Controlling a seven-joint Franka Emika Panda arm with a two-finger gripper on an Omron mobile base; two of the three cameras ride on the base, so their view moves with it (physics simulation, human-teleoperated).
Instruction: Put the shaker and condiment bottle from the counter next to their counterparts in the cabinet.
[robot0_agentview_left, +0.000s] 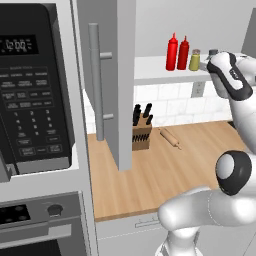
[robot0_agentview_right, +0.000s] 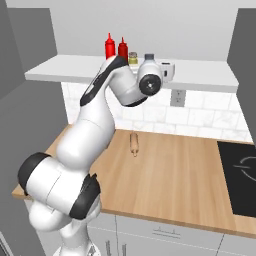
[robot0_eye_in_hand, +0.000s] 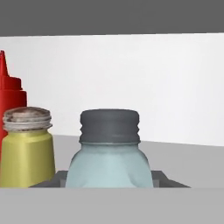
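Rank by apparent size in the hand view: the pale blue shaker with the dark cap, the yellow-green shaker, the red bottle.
1. Pale blue-grey shaker with dark grey cap, though it is nearest the camera.
2. Yellow-green shaker with grey cap.
3. Red squeeze bottle, unsure: partly hidden and cropped.

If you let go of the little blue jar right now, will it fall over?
Probably not: the shaker looks squat, upright and wide-bodied. Its glassy sides may be slippery. The yellow-green shaker stands close, so a bump might knock that.
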